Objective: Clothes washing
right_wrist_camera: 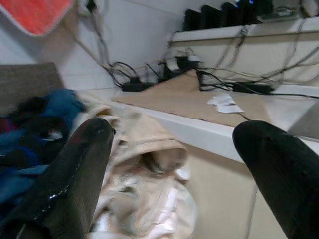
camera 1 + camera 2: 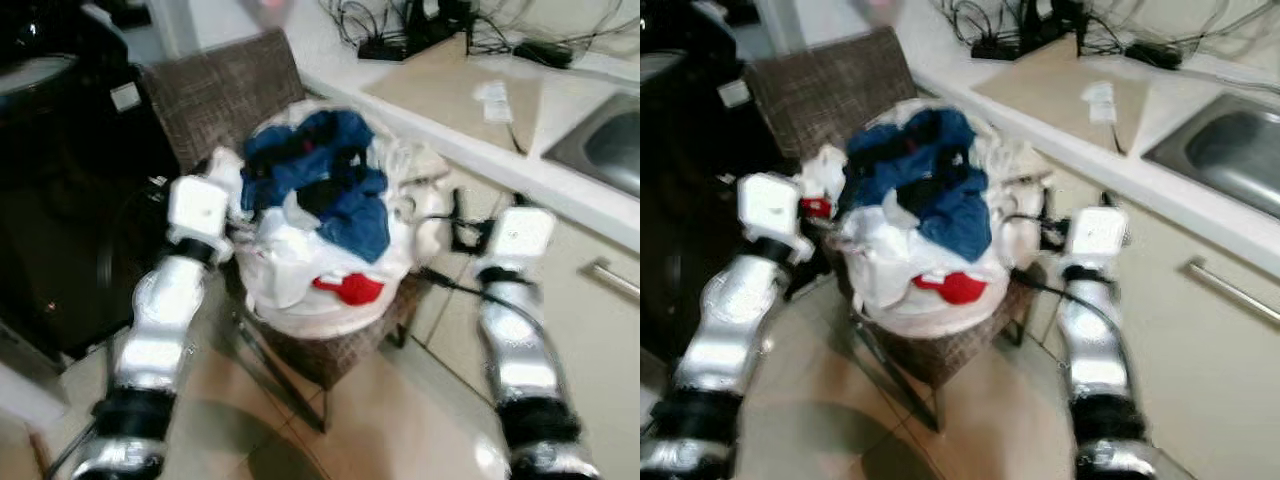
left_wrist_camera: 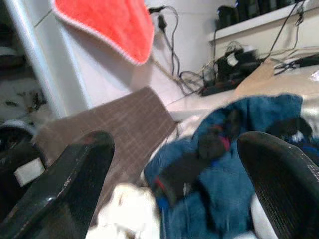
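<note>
Clothes [image 2: 320,215] are heaped high in a pile on a brown woven chair [image 2: 225,85], blue garments on top, white and cream ones underneath, with a red piece [image 2: 350,288] at the front. I have both arms raised, one on each side of the heap. My left claw [image 3: 174,179] sits against the pile's left flank with its fingers [image 3: 70,184] spread wide, blue and dark fabric lying between them but nothing gripped. My right claw [image 1: 172,172] is at the pile's right flank, just as wide open and empty, a cream garment [image 1: 144,164] in front of it. Just right of the chair runs a white desk [image 2: 450,130] carrying a tan board [image 2: 460,85], tangled cables [image 2: 400,25] and a steel sink [image 2: 600,150]. An orange cloth [image 3: 112,25] hangs on the wall behind.
</note>
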